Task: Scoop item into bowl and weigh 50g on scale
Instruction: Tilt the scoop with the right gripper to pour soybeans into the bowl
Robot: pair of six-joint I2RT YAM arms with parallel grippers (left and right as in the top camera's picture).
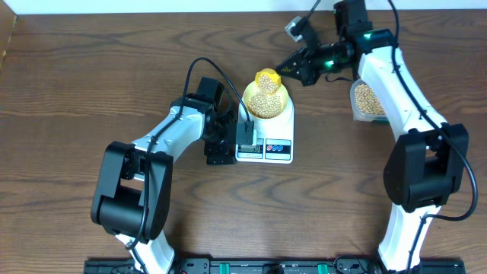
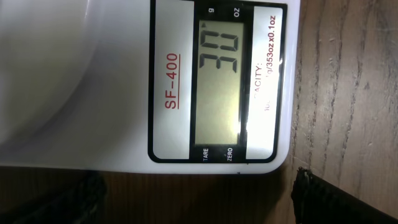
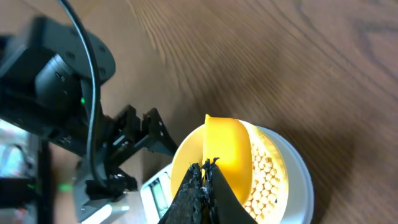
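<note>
The white scale (image 1: 283,131) holds the pale-yellow bowl (image 1: 268,104), which is partly filled with tan beans (image 1: 266,101). My right gripper (image 1: 293,70) is shut on the handle of a bright yellow scoop (image 1: 268,78) whose head hangs over the bowl's far rim. In the right wrist view the scoop (image 3: 222,152) is tipped over the beans (image 3: 266,177) in the bowl (image 3: 300,180), with that gripper (image 3: 205,171) pinching its handle. My left gripper (image 1: 221,146) stands open just left of the scale with nothing between its fingers (image 2: 314,199). The scale's display (image 2: 219,81) reads about 30.
A clear tub (image 1: 367,99) of more beans sits at the right, partly under the right arm. The left arm's cable loops above the scale's left side. Bare wood lies in front of the scale and to the far left.
</note>
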